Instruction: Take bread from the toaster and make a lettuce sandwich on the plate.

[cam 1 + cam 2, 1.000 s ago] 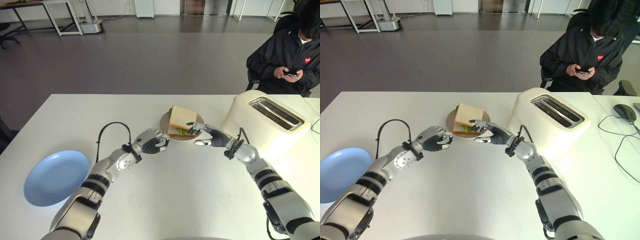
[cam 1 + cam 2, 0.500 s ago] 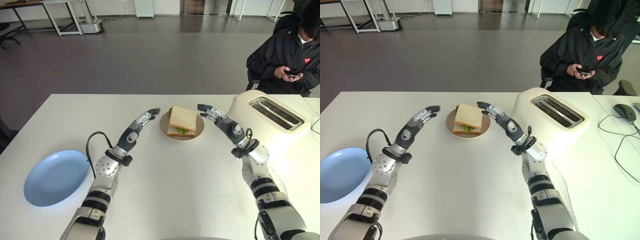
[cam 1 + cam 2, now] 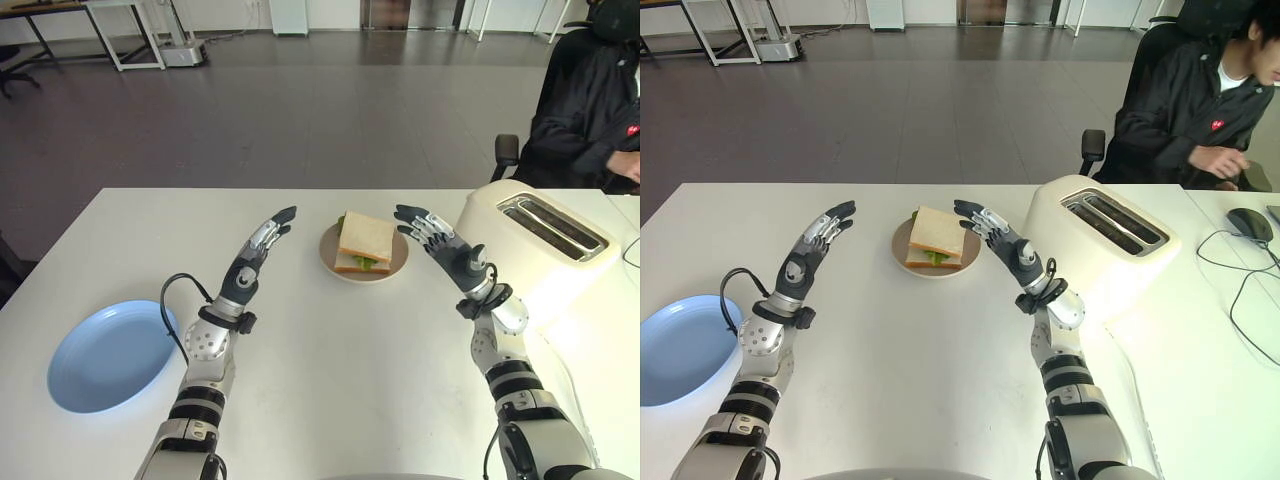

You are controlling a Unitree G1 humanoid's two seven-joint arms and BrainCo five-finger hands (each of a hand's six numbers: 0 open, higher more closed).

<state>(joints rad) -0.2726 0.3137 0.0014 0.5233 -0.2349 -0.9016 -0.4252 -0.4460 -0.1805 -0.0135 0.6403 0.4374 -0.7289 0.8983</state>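
You have a white table (image 3: 330, 390) in front of you, with a wide room and its dark floor beyond the far edge. The sandwich (image 3: 365, 238) sits near the far edge, roughly midway along it, on a small brown plate (image 3: 397, 262). It is two slices of bread with green lettuce (image 3: 363, 263) showing between them on the near side, and the top slice lies a little askew.

Your right hand (image 3: 445, 250) is raised just to the right of that plate. Its fingers are stretched out and spread, holding nothing, and the fingertips are well above the table without touching the sandwich. Your left hand (image 3: 250, 262) is raised on the other side of the plate, a bit further from it. It is also flat and empty, with its fingers pointing toward the far edge.

The white toaster (image 3: 540, 245) stands toward the far right corner, beside your right hand, with its two slots facing up. A blue plate (image 3: 105, 355) lies near the left edge, toward the near left corner and well apart from the sandwich. A computer mouse (image 3: 1247, 222) rests at the right edge, past the toaster.
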